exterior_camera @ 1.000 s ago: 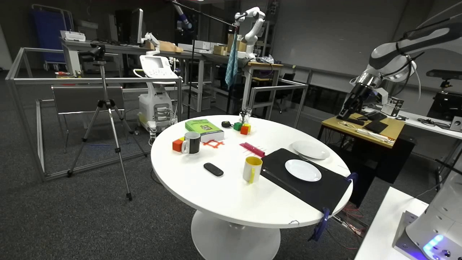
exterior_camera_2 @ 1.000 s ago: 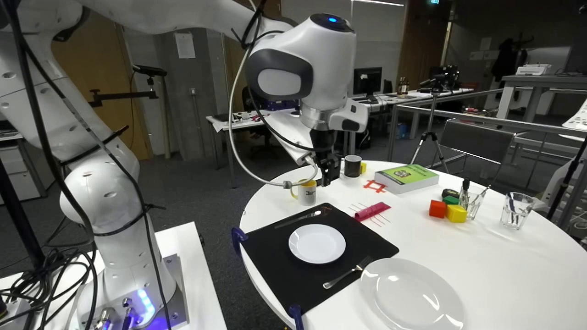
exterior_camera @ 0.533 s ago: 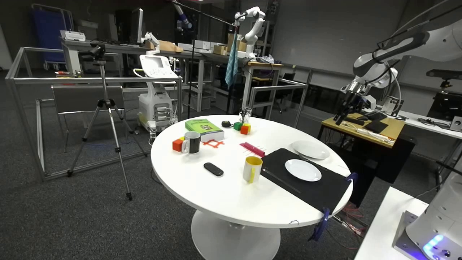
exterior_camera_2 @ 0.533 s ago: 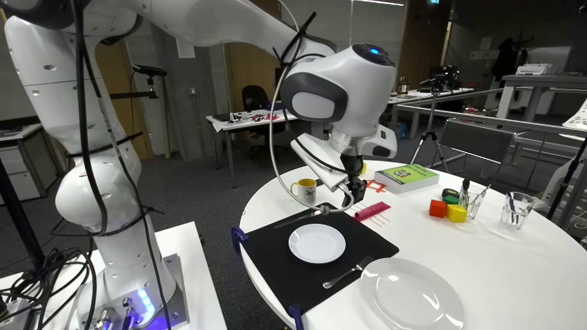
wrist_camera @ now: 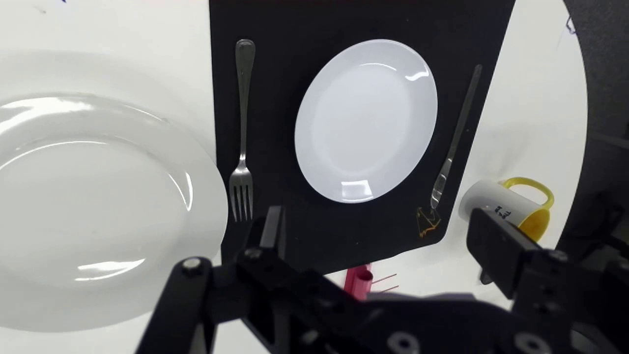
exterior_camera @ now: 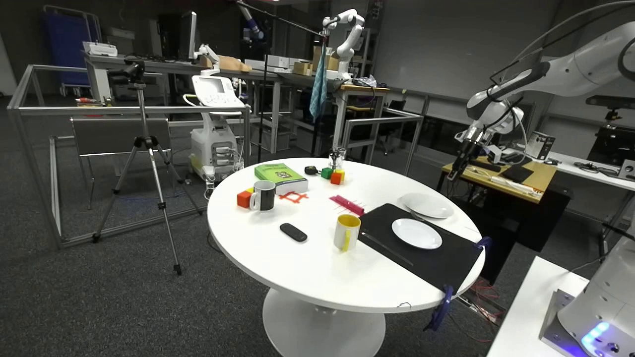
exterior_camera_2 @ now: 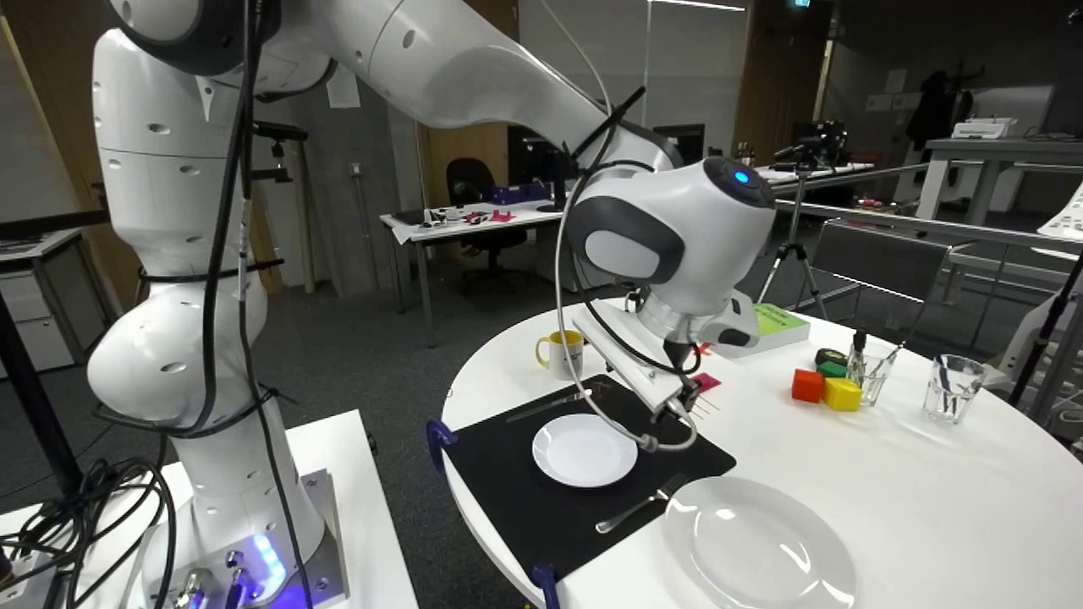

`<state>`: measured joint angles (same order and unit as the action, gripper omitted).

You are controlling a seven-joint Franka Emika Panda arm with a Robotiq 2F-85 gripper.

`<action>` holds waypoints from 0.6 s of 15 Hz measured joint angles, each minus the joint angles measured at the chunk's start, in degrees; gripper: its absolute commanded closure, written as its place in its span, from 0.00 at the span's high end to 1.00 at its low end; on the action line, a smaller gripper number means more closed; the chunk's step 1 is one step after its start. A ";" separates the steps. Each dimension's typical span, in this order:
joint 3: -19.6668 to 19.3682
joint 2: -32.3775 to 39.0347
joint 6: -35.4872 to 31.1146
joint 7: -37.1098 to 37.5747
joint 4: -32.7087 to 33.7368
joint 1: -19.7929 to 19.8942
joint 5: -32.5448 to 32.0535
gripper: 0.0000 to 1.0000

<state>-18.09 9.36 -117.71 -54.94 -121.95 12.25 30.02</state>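
Gripper (wrist_camera: 376,226) hangs in the air above the white table (exterior_camera: 317,270), close to the mat (wrist_camera: 272,98), its fingers (wrist_camera: 496,250) spread wide and nothing between them. Near it, lying just beside the mat, is the pink piece (exterior_camera: 349,205). The small plate (wrist_camera: 366,118), white and shiny, sits flat on the mat, about in the middle. Along one side of the mat lies the fork (wrist_camera: 243,123), along the opposite side the knife (wrist_camera: 458,133). Just off the mat on the knife's side, the yellow mug (wrist_camera: 486,196) stands upright; from where I stand I can see its yellow inside and handle. Off the fork's side, the large plate (wrist_camera: 98,187) rests with its rim lapping over the edge of the mat. At the table's rim a pair of blue clamps (exterior_camera: 440,312) grips the mat. Farther from the mat, across the table, I make out the black oblong (exterior_camera: 293,232), then the dark mug (exterior_camera: 268,197) and the thick book (exterior_camera: 280,173) with its green cover. Also well apart from the mat, the red block (exterior_camera_2: 807,386), the yellow block (exterior_camera_2: 842,394) and the green block (exterior_camera_2: 832,370) sit together, near a glass (exterior_camera_2: 876,381). Beyond the table altogether, far from the mat, the tripod (exterior_camera: 145,143) stands on the grey carpet (exterior_camera: 99,297), a white cart (exterior_camera: 217,141) near it.
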 measured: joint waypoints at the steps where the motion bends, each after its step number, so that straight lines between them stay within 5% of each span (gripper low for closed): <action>1: 0.81 1.21 0.00 -1.09 0.47 0.86 0.87 1.00; 9: 6.32 9.69 0.05 -5.17 3.63 4.93 2.20 1.00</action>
<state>-11.78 19.05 -117.65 -60.11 -118.32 17.18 32.22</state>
